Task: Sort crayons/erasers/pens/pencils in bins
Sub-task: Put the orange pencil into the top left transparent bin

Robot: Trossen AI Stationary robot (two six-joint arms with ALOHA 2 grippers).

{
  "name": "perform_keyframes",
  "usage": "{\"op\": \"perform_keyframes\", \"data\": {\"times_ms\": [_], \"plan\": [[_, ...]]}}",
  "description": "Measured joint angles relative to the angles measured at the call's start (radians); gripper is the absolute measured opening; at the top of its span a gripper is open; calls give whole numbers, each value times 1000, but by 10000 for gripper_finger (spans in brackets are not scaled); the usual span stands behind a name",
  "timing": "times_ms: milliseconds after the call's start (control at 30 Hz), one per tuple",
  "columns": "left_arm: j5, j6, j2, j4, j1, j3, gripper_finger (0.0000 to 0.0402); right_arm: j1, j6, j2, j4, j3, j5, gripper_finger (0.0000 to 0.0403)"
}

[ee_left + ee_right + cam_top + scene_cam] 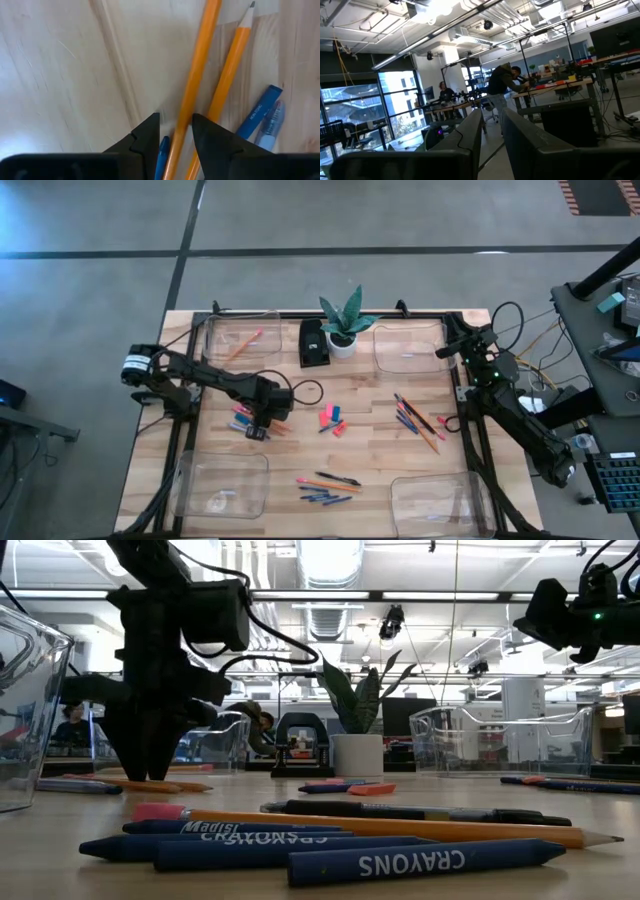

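My left gripper (257, 430) (176, 132) points down at the table's left middle, over a small pile of sticks. It is open, with one finger on each side of an orange pencil (200, 60) that lies flat on the wood. A second orange pencil (230, 70), a blue crayon (260, 112) and a blue pen (274, 125) lie beside it. My right gripper (492, 135) is raised near the far right corner (450, 350), pointing into the room, open by a narrow gap and holding nothing. Four clear bins sit at the corners; the far left bin (215, 350) holds an orange pencil.
Pink and blue erasers (331, 420) lie mid-table. Pens and pencils (415, 420) lie right of centre. Crayons, a pen and a pencil (325, 488) lie near the front edge. A black box (313, 343) and a potted plant (345, 330) stand at the far middle.
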Motion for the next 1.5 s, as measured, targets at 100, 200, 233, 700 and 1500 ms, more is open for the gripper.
{"op": "perform_keyframes", "data": {"times_ms": [100,200,233,700,1500], "plan": [[1,-1,1,5,3,0,101,0,0,0,0,0,0,68],[2,-3,1,7,9,0,87,0,0,0,0,0,0,68],[2,-3,1,8,11,0,79,0,0,0,0,0,0,68],[-3,-52,-5,13,18,0,14,0,0,0,0,0,0,68],[-863,-53,-391,75,57,90,15,0,0,0,0,0,0,68]]}}
